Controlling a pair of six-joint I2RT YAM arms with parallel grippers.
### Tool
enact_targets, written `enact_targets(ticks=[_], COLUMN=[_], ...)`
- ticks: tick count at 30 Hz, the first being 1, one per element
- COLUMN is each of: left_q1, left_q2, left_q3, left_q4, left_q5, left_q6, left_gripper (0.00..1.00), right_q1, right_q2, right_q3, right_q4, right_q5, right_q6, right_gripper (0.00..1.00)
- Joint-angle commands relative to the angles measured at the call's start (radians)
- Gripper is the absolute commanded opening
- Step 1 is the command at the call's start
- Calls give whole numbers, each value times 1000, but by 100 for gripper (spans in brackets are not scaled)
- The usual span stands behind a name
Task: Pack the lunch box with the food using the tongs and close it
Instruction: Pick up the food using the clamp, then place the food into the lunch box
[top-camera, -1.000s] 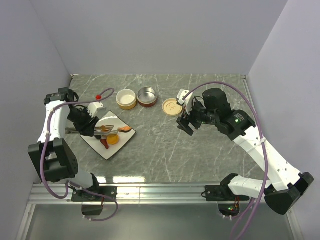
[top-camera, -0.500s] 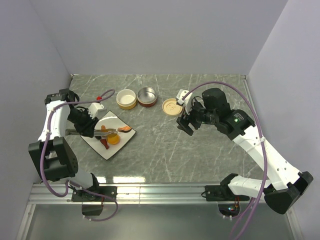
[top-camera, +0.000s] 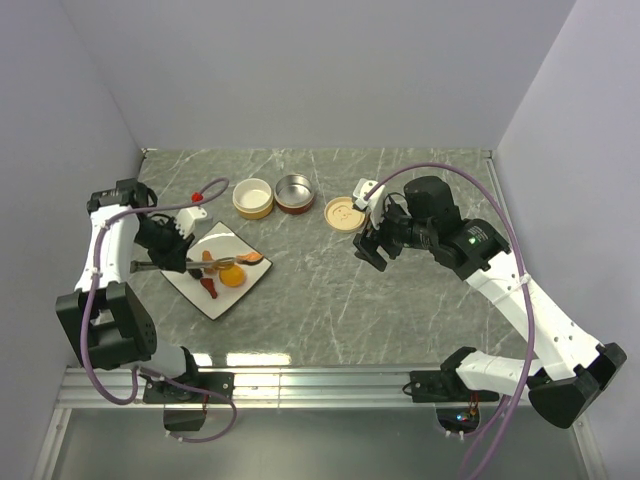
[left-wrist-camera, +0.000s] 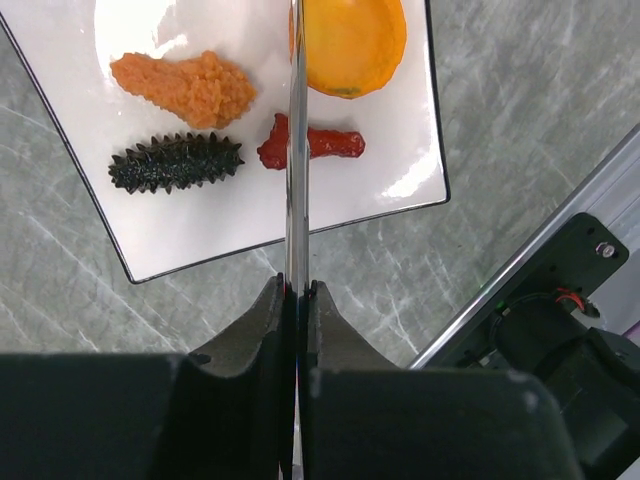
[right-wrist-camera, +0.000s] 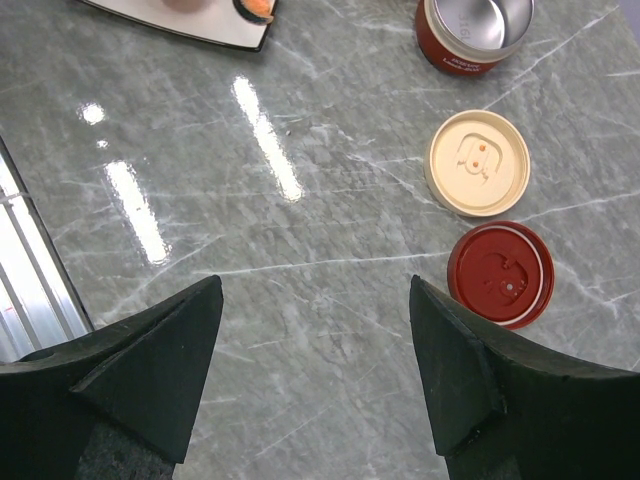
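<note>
Left gripper (left-wrist-camera: 297, 292): we see it pinched tight on the tongs (left-wrist-camera: 296, 160) — bottom centre.
Right gripper (right-wrist-camera: 315, 300): spread wide, holding nothing — lower frame.

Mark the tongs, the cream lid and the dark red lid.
tongs (left-wrist-camera: 297, 200), left wrist view, mid-length of the metal arm.
cream lid (right-wrist-camera: 478, 163), right wrist view, centre of its top.
dark red lid (right-wrist-camera: 500, 274), right wrist view, centre of its top.

White lettering on the dark red tub (right-wrist-camera: 462, 60) is too small to read; the cream lid (right-wrist-camera: 478, 163) and red lid (right-wrist-camera: 500, 273) carry illegible embossed marks.
</note>
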Motion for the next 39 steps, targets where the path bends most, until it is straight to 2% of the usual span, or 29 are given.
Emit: enact_targets(ticks=[1,9,14,19,21,25,30,34,39], left_q1=[3,3,0,-23,-42,-91,-146,-186,-204], left_q2=[-50,-43,-1,43,58,77,143,197,285], left_q3=[9,98,196,259,274,276,302,311,351], left_q4=[-43,-31,15,128,170,363,489,559,601], left_q5=[63,132,212,217,201,111,14,-68,-99], left_q6=[-16,-107,-254,-402,-450,-629,-766,-812,-861], left_gripper=[0,0,0,0,0,0,0,0,0], right_q1=[-8,-10,-8,-11,-13,-22,-46,-51,-57], right_q2=[-12,-23,-15,-9,-7,-9,-15,-16,-12], right_q3=[34,22,26,36,31,20,20,19,14], right_q4=[12,15,22,25,30,42,53,53,55], right_q5=[-12,-2,-1,7,14,19,7,10,10], right_q6=[-6,-8,0,9,12,24,38,38,41], right_gripper=[82,82,82,82,82,82,82,82,82])
